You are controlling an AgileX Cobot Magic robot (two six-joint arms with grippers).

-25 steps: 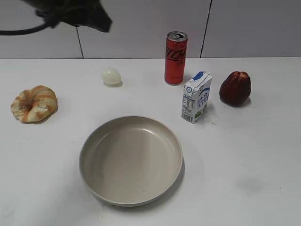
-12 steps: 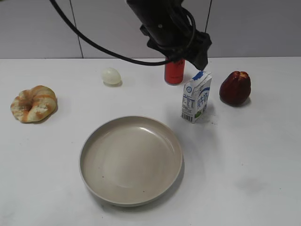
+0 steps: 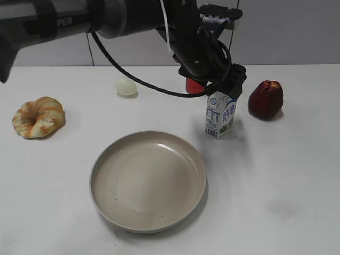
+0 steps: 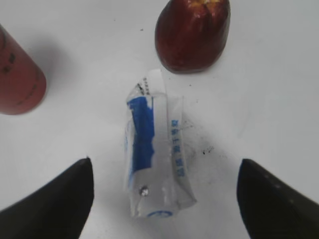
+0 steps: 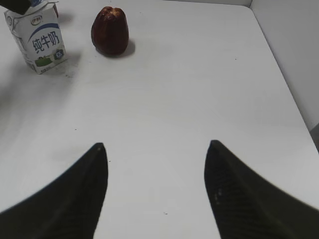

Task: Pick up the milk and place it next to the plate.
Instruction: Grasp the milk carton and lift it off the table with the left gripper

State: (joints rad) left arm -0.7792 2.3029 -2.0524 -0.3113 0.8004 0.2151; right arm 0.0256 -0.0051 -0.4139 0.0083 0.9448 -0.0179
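Observation:
The milk (image 3: 220,118), a small white carton with a blue top, stands upright to the back right of the beige plate (image 3: 106,159). My left gripper (image 3: 227,91) reaches in from the upper left and hovers right over the carton's top. In the left wrist view its jaws (image 4: 165,160) are wide open on either side of the milk (image 4: 152,159) below, not touching it. My right gripper (image 5: 157,144) is open and empty over bare table; the milk (image 5: 39,42) is far off at the top left of its view.
A red can (image 3: 195,85) stands just behind the milk, mostly hidden by the arm, and shows in the left wrist view (image 4: 17,79). A dark red fruit (image 3: 265,99) sits to the milk's right. An egg (image 3: 126,86) and a bread roll (image 3: 38,117) lie to the left.
My left arm has swung in from the upper left and come down over the milk. The milk and the other objects have not moved.

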